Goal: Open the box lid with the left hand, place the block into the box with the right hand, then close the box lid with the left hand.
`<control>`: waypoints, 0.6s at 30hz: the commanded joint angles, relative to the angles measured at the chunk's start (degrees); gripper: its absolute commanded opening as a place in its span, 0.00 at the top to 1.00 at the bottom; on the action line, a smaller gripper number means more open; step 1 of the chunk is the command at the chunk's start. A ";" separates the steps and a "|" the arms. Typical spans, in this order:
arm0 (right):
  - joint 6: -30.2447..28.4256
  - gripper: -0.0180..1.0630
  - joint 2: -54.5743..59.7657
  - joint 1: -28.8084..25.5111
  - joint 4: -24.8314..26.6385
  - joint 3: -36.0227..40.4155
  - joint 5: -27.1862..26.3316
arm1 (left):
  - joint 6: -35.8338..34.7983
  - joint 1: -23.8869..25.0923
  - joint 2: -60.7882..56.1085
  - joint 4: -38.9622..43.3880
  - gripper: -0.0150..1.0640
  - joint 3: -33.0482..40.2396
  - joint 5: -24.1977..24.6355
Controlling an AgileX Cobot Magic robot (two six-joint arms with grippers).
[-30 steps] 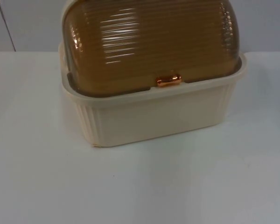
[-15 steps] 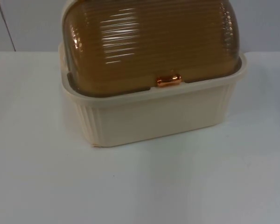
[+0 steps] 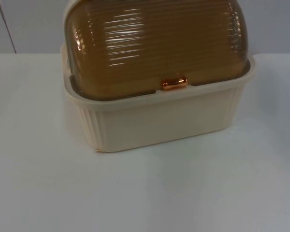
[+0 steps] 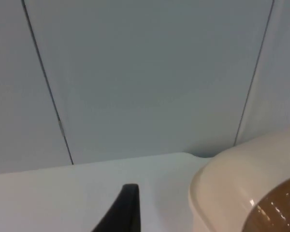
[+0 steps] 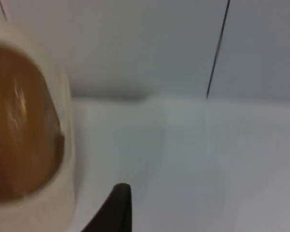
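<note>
A: Box (image 3: 154, 121), cream, ribbed walls, sitting on the table (image 3: 145, 193) up against the wall (image 3: 29, 24). Brown lid (image 3: 154, 43) down, domed, ribbed, shut over the rim.

B: Handling?

A: Probably hard moulded plastic, stiff and light; glossy, so likely slippery under a pad. Lid looks thin and see-through, best not squeezed hard. Looks to roll back on side pivots rather than lift off, though no pivot visible.

B: Where to take hold?

A: At the copper handle (image 3: 174, 83), small, at the middle of the lid's front edge, just above the rim. Only raised feature on the lid; elsewhere a smooth curve with nothing to pinch. Could skid the whole box if pulled instead of lifted, given the likely low weight.

B: Heading and long axis?

A: Long axis running side to side along the wall, slightly skewed: right end set further back than the near-left corner. Handle side facing the camera, so opens away, toward the wall.

B: Grippers?

A: Left gripper (image 4: 123, 210) beside the box's left end, above the table, apart from it; one black fingertip (image 4: 128, 198) in its wrist view, spread impossible to tell. Right gripper (image 5: 113, 208) off the right end, likewise apart, same doubt about its spread. Both seemingly waiting.

B: Block?

A: Cannot say where. Lid unopened, so first step not yet begun.
</note>
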 commanded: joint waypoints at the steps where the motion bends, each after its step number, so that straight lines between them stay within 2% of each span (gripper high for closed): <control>1: -0.43 0.01 -2.30 0.11 0.21 0.16 -5.39 | -0.06 0.17 -0.22 -0.36 0.05 0.17 0.56; 2: -0.43 0.01 -3.24 0.11 -0.21 0.16 -8.21 | -0.06 0.17 -0.22 -0.51 0.05 0.17 0.45; 3: -0.43 0.01 -3.24 0.11 -0.21 0.16 -8.21 | -0.06 0.17 -0.22 -0.51 0.05 0.17 0.45; 4: -0.71 0.01 -3.81 0.11 -0.37 0.04 -11.71 | -0.06 0.17 -0.22 -0.61 0.05 0.17 -0.03; 6: -0.76 0.01 -3.67 0.11 -0.37 -0.19 -16.01 | -0.06 0.17 -0.22 -1.24 0.05 0.17 -2.63; 8: -0.76 0.01 -3.57 0.11 -0.37 -0.56 -16.26 | 0.13 0.17 -0.22 -1.49 0.05 0.17 -3.77; 11: -1.52 0.01 -4.76 0.96 -3.47 -2.29 -7.36 | 4.01 0.17 -1.75 -1.49 0.05 0.17 -2.79; 12: -1.52 0.01 -6.36 1.73 -3.98 -2.31 -5.06 | 5.92 0.06 -2.94 -1.49 0.05 0.17 -1.98; 13: -1.52 0.01 -6.36 1.73 -3.98 -2.31 -5.06 | 5.92 0.06 -2.94 -1.49 0.05 0.17 -1.98; 15: -1.99 0.01 -10.39 4.39 -4.92 -2.31 0.79 | 9.15 -1.13 -7.02 -0.88 0.05 1.30 -1.98; 18: -1.97 0.01 -18.76 7.74 -7.22 -2.31 10.48 | 7.13 -2.45 -16.03 3.76 0.05 4.91 -1.51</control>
